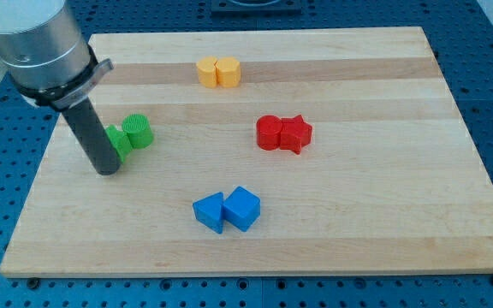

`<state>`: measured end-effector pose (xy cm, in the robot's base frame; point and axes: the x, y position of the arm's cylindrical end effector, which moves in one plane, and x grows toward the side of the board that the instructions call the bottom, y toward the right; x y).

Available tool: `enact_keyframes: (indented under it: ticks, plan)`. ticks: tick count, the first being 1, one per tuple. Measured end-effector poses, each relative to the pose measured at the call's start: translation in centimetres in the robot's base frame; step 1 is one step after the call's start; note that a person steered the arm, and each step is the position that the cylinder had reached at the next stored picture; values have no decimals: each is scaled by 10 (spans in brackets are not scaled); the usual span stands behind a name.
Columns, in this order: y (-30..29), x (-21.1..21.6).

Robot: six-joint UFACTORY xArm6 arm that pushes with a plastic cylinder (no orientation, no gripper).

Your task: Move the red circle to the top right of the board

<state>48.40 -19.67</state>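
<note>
The red circle [269, 133] lies near the board's middle, touching a red star [296, 133] on its right side. My tip [108, 170] rests on the board at the view's left, far to the left of the red circle. It stands right beside a green block [115, 142] that it partly hides.
A green circle [138, 130] lies just right of the rod. Two yellow blocks [218, 72] sit together near the view's top. A blue triangle [209, 211] and a blue cube [242, 208] lie together near the bottom. The wooden board [383, 239] is edged by a blue perforated table.
</note>
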Motion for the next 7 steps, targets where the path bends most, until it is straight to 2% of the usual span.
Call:
enact_keyframes:
  ticks: [1,2,4,6,7]
  plan:
    - [7,1]
    - [10,37]
    - [30,59]
    - [28,59]
    - [27,42]
